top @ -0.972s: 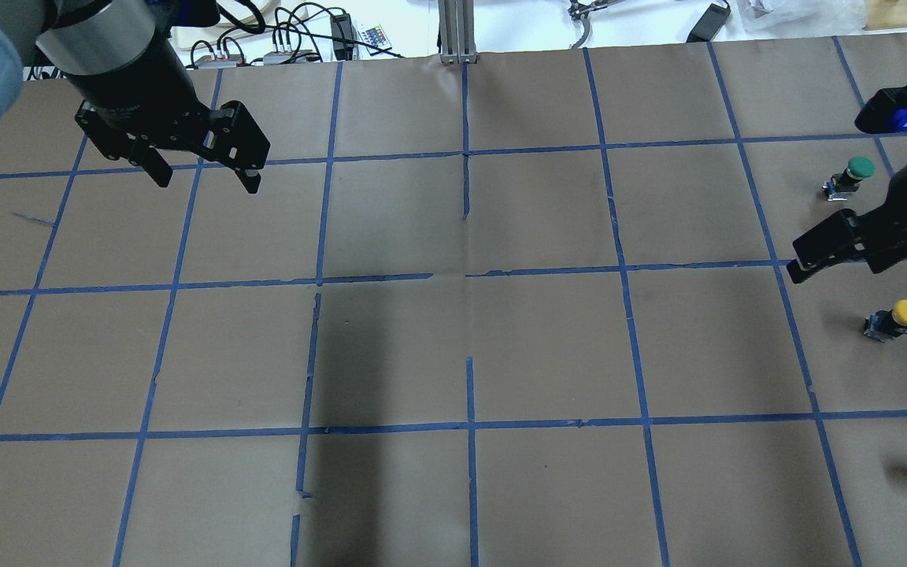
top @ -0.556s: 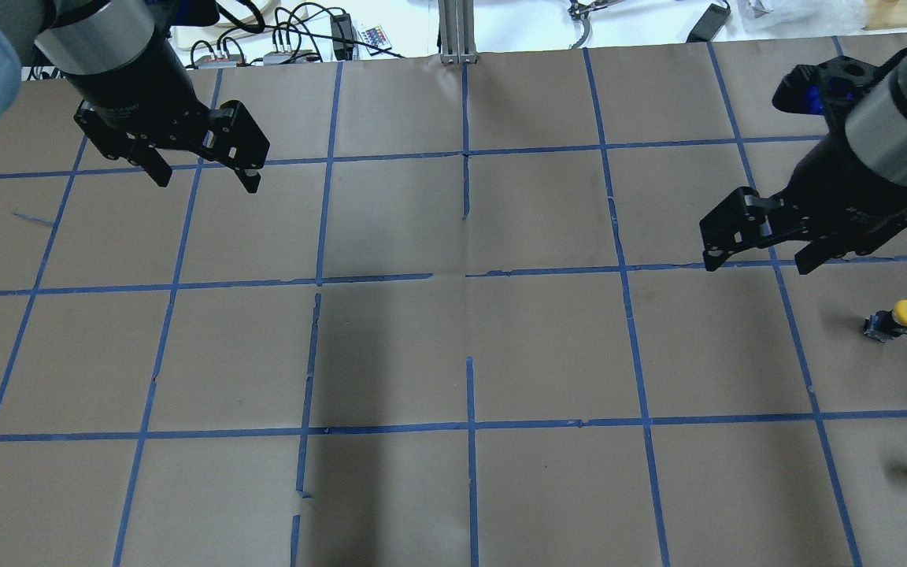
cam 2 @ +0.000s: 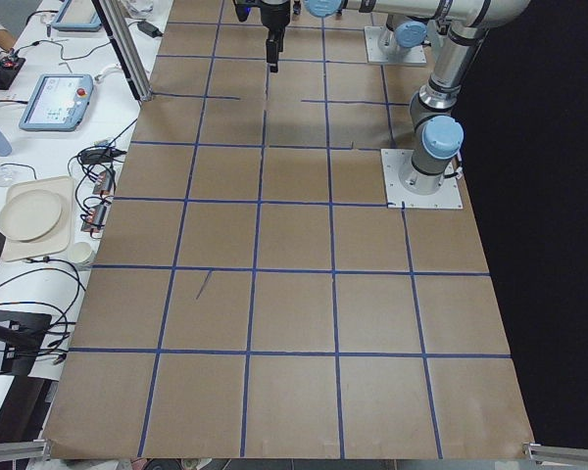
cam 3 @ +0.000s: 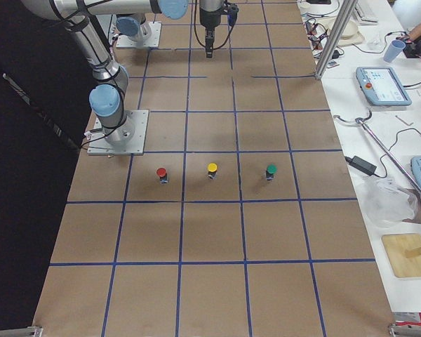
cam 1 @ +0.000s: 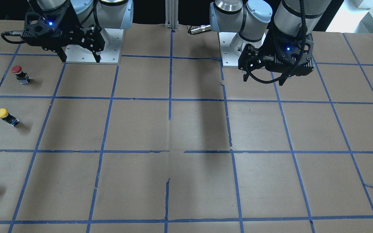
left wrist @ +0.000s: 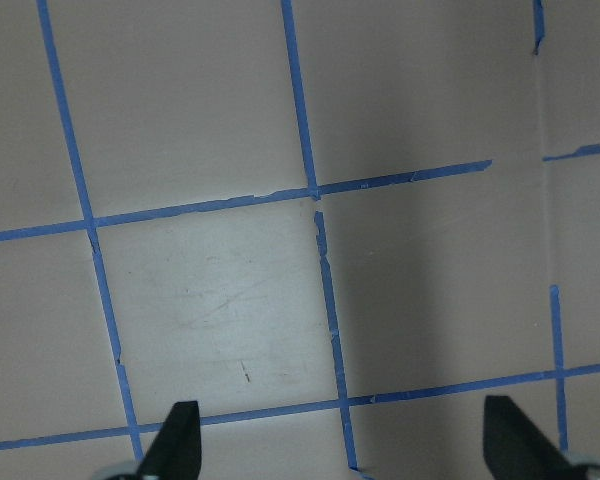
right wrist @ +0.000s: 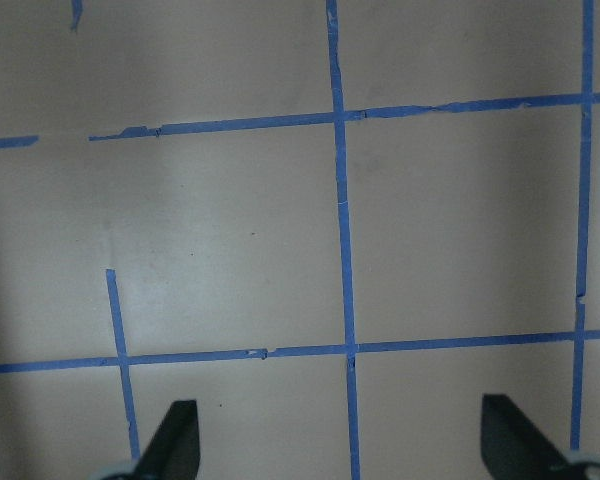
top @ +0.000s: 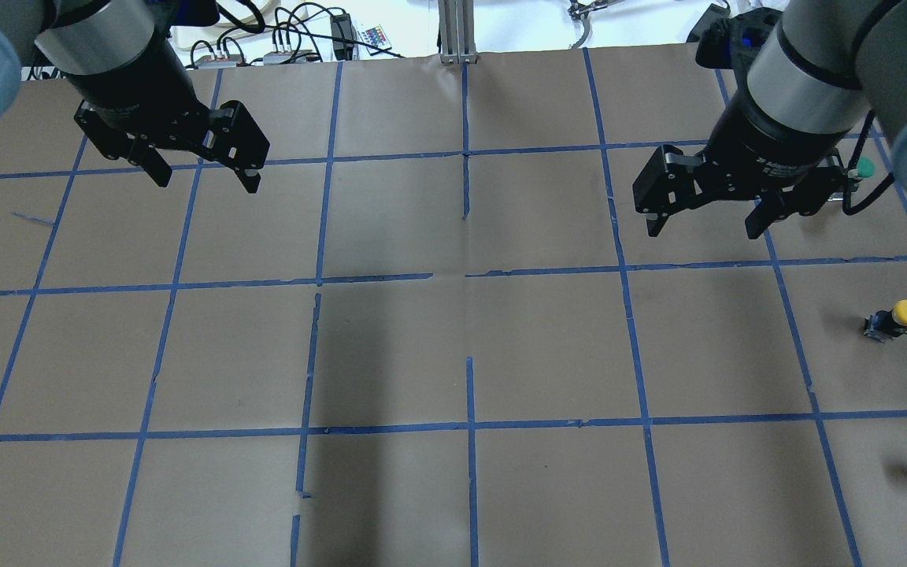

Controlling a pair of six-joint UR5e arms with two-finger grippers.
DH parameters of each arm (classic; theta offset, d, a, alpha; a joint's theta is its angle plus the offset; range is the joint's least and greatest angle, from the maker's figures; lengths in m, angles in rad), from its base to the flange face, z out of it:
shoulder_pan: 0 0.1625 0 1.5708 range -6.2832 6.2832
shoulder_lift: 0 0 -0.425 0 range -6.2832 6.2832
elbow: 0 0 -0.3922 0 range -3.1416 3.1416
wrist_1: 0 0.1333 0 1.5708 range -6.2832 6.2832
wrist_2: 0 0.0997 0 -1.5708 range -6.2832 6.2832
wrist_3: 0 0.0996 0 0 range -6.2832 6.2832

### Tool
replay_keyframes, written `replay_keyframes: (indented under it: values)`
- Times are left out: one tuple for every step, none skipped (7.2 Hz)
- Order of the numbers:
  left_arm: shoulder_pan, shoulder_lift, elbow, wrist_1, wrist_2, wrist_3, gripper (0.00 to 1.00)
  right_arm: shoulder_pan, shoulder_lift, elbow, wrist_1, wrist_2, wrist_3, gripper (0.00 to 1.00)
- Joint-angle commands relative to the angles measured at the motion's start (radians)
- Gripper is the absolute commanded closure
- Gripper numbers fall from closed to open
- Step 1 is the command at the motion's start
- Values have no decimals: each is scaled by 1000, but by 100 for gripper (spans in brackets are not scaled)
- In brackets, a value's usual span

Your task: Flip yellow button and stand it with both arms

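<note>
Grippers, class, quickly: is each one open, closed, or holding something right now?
Left gripper: open, holding nothing.
Right gripper: open, holding nothing.

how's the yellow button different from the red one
Cap colour: the yellow button has a yellow cap, the red button a red one. Place: the red button sits nearer the right arm's base plate, the yellow button one grid square farther out. Row of three: the yellow button is the middle one, the red button an end one. Shared: same size, mushroom cap on dark body, neither held.
</note>
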Motion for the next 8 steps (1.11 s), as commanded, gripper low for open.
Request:
replay_keyframes:
  values:
    - [-1,1,0,0,2,0,1,0,21,-20,19,-5,29,0]
    - [-3,2,0,0,4,0,1,-13,21,-18,19,-7,26,0]
    - [-4,-1,0,0,4,0,0,-30,23,-15,19,-8,26,0]
    - [-4,-1,0,0,4,0,1,-44,21,-14,24,-8,26,0]
    - [-4,1,0,0,5,0,1,-47,21,-12,33,-8,28,0]
    - [-4,1,0,0,5,0,1,-47,21,-11,31,-10,26,0]
    - [-4,1,2,0,7,0,1,-47,18,-12,30,-8,26,0]
    - [-4,-2,2,0,7,0,1,-47,20,-17,28,-8,26,0]
